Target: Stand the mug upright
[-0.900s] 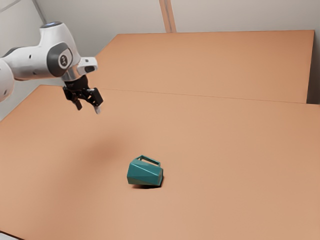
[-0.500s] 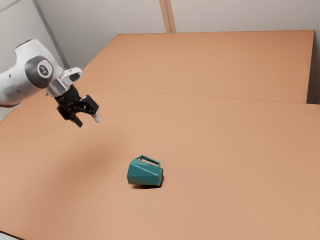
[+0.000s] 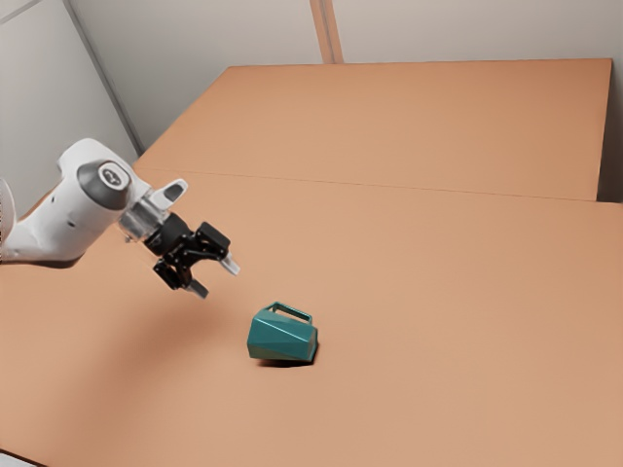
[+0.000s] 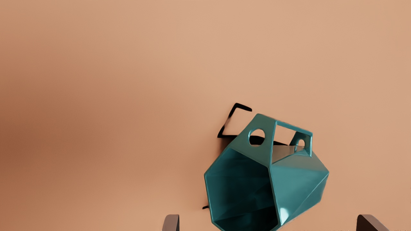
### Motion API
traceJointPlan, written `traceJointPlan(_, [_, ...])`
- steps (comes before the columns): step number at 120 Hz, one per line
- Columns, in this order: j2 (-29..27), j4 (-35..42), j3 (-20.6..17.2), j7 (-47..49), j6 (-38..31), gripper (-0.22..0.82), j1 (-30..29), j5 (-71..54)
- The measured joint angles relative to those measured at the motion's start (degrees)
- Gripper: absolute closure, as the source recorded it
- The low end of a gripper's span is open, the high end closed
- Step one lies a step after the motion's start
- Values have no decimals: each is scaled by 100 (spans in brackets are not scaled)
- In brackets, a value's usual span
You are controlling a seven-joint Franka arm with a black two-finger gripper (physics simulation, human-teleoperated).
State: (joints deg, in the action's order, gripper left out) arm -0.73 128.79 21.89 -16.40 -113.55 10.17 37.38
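Well in from the worktop's edge at the exterior view's lower left, the mug lies on its side. Its long axis runs roughly across the exterior view, mouth towards the gripper, base away, handle up. The gripper hangs off the mouth end, towards the exterior view's left, fingers wide apart with nothing between them. The wrist view's edge cuts off the mouth's lower rim; the interior is dark. The gripper's height over the worktop is hard to judge.
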Motion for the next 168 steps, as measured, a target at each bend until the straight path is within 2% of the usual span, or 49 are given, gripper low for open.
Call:
traceJointPlan(41, [229,409,-3,-165,-143,0,275,703])
traceJointPlan(76, [394,732,-5,-528,-402,0,98,1653])
traceJointPlan(144, [401,834,-9,-1065,-735,0,662,2383])
traceJointPlan(156, [401,834,-9,-1114,-797,6,748,2444])
traceJointPlan(168, [400,834,-5,-1154,-839,25,799,2475])
